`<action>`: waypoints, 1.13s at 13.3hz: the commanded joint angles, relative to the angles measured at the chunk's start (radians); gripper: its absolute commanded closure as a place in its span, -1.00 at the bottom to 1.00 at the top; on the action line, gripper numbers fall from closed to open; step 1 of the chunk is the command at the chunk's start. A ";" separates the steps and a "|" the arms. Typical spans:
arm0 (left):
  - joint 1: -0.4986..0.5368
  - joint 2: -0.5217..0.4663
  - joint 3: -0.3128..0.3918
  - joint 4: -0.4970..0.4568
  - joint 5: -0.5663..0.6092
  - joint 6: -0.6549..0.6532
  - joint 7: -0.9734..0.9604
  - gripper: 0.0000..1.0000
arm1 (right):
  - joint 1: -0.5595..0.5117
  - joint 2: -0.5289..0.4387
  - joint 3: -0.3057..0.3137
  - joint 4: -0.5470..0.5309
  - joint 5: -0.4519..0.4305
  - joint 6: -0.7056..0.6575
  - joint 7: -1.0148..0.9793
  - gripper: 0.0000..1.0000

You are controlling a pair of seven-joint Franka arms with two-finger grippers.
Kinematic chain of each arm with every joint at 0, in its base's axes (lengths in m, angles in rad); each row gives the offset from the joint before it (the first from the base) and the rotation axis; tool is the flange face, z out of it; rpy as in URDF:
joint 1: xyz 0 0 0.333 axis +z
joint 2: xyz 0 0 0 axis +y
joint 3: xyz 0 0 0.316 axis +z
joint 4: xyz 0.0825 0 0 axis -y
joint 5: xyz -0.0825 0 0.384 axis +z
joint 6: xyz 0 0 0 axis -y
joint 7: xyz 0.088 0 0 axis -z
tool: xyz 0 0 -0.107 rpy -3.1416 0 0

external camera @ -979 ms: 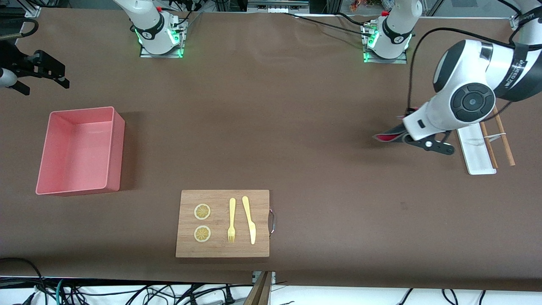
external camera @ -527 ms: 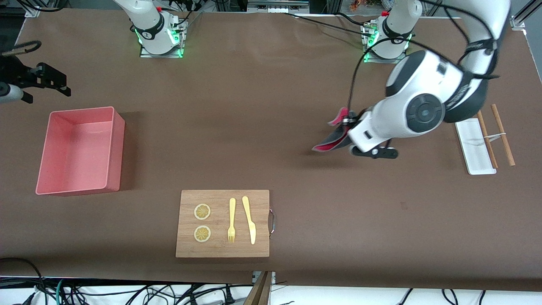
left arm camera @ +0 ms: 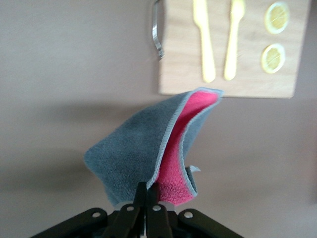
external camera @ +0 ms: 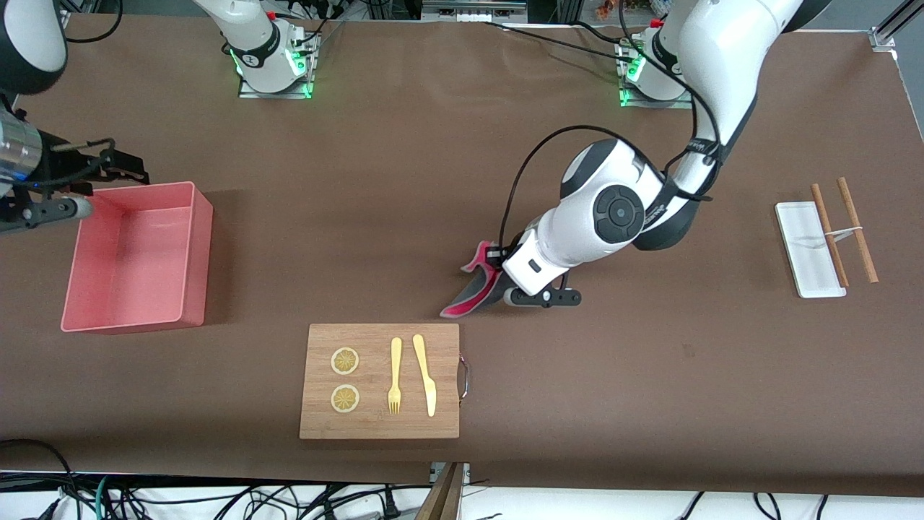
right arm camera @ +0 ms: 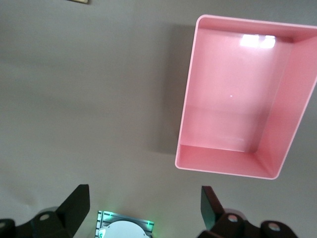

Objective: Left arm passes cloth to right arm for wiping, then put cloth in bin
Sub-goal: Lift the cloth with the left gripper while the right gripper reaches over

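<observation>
Reaching out from my base at the top of the table, my left arm bends down over the bare brown tabletop just off the handle corner of the wooden cutting board, on the side away from the front camera; my left gripper is pinched tight on one edge of the cloth, and the wrist tilts so that the cloth trails toward the board. My right arm is lowering at its own end of the table; my right gripper hangs with its fingers spread wide and holding nothing, over the tabletop beside the bin, well apart from the board.

In the left wrist view the cloth hangs folded over itself; the dark grey face lies outward, the red face shows inside the fold, and a pale stitched hem runs along the edge; its free corner points toward the board and covers a little of the board's rim in that view; whether it touches the table I cannot tell. On the board lie two lemon slices, a yellow fork and a yellow knife; the bin is pink, tall-walled, and holds nothing that I can see.
</observation>
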 commanded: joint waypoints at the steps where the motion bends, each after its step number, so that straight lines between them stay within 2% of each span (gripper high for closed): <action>1: -0.046 0.041 0.006 0.046 -0.023 0.091 0.007 1.00 | -0.006 -0.002 0.009 0.011 0.000 -0.016 -0.017 -0.99; 3: -0.086 0.044 0.006 0.046 -0.024 0.171 0.012 1.00 | 0.003 0.001 0.017 0.014 0.007 -0.012 -0.003 -0.98; 6: -0.115 0.041 0.001 0.046 -0.027 0.180 0.012 1.00 | 0.050 0.069 0.026 0.072 0.143 -0.016 0.188 -0.98; 8: -0.135 0.038 -0.009 0.046 -0.053 0.180 0.012 1.00 | 0.098 0.090 0.037 0.080 0.187 0.026 0.193 -0.98; 10: -0.146 0.032 -0.012 0.046 -0.056 0.180 0.010 1.00 | 0.113 0.094 0.058 0.098 0.275 0.069 0.085 -0.98; 15: -0.141 0.028 -0.023 0.048 -0.052 0.180 0.018 1.00 | 0.107 0.132 0.077 0.098 0.473 0.147 -0.472 -0.99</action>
